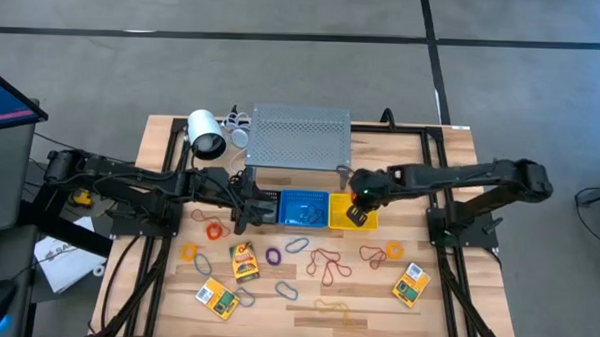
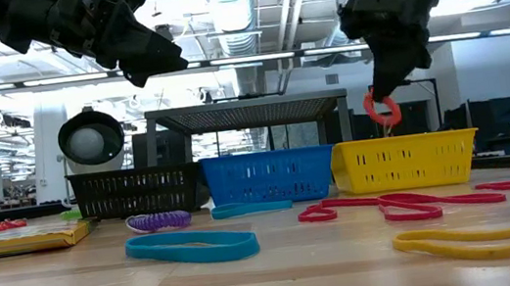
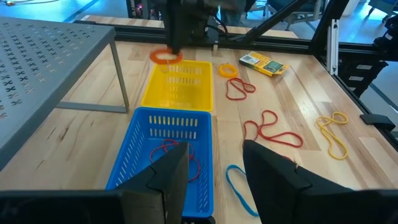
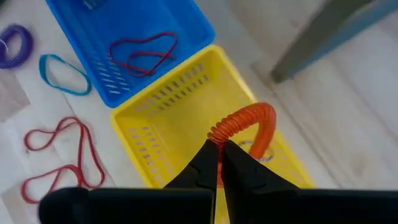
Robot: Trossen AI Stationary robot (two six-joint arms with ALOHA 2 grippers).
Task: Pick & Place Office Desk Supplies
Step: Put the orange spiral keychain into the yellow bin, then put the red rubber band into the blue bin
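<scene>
Partway through: right claw [image 4: 219, 163] pinched on an orange coil band [image 4: 249, 124] above the yellow basket [image 4: 168, 118], left claw [image 3: 214, 165] parted and empty, many supplies left on the table [image 1: 375, 301].

high: straight down over my whole tabletop [image 1: 306, 289] | low: level at board height, close, facing the room | left wrist: along the blue basket [image 3: 163, 155] toward the yellow basket [image 3: 177, 87] | right wrist: close above the yellow basket | all four share the yellow basket
</scene>
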